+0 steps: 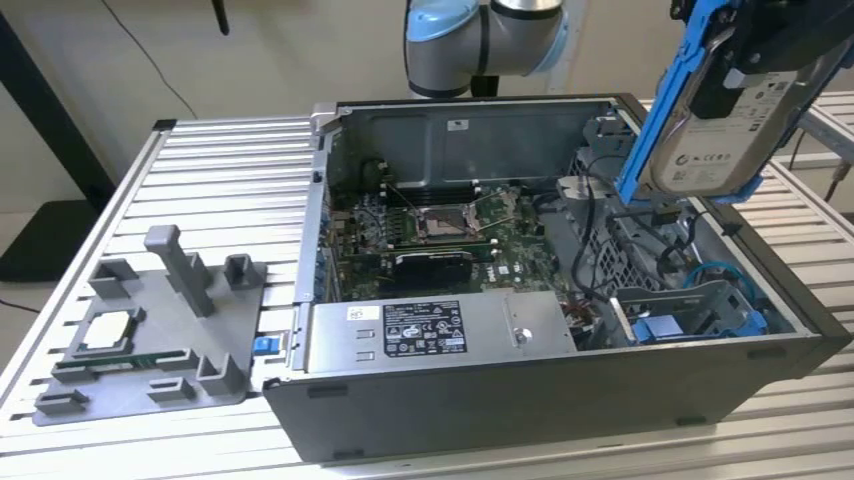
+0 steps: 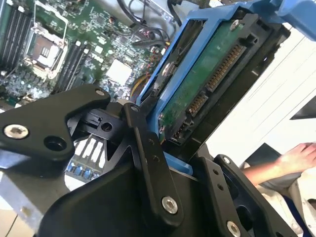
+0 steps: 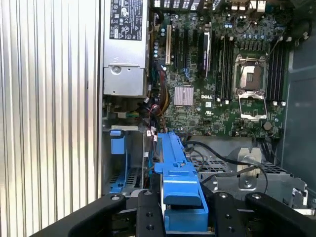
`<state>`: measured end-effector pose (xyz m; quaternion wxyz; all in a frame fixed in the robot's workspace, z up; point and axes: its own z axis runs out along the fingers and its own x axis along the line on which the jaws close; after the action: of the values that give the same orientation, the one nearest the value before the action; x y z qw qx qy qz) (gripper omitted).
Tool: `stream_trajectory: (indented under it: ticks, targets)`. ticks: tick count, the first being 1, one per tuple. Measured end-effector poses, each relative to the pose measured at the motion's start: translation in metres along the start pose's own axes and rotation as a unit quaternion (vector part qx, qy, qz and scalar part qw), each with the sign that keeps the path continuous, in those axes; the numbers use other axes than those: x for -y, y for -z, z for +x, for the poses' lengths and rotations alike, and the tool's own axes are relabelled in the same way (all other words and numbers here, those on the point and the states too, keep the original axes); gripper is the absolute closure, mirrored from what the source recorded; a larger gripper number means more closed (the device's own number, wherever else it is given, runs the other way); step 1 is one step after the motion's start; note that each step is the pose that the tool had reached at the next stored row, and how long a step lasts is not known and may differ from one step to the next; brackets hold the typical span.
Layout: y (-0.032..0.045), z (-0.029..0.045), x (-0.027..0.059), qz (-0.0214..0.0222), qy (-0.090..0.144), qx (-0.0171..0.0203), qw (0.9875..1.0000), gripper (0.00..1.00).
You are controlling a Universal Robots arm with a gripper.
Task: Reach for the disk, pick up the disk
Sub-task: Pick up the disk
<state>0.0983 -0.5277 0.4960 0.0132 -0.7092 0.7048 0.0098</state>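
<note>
In the exterior view the disk (image 1: 714,120) hangs at the upper right of the frame, clear above the open computer case (image 1: 534,390) and lifted out over its right-hand drive bays, held on end with its white label facing the camera and its blue rails running down both long sides; the gripper (image 1: 767,35) sits at its top edge, by the frame's upper border. The pick looks essentially done, so doing this step well is a matter of holding the clamp firm and the disk steady — it hangs long below the grip, and any swing could catch the cables (image 1: 601,215) just beneath it. In the second wrist view the disk (image 2: 210,84) slants across the upper right, its green circuit side and connector showing, and the black fingers (image 2: 148,153) close in on its blue rail at the lower centre; a person's hand (image 2: 301,158) rests at the right edge, well apart. In the first wrist view the blue rail (image 3: 177,182) stands bottom centre, pinched between the jaws — closed on the disk, not wide — with the motherboard (image 3: 217,64) far below.
</note>
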Motion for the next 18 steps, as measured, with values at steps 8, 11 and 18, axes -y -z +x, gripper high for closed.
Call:
stream_trajectory:
  ticks: [8, 11, 18]
  targets:
    - [-0.0135, 0.0329, 0.0029, 0.0, 0.0, 0.0, 1.0, 1.0]
    - [-0.0186, 0.0431, 0.0031, 0.0, 0.0, 0.0, 1.0, 1.0]
    - [-0.0309, 0.0548, 0.0031, 0.0, 0.0, 0.0, 1.0, 1.0]
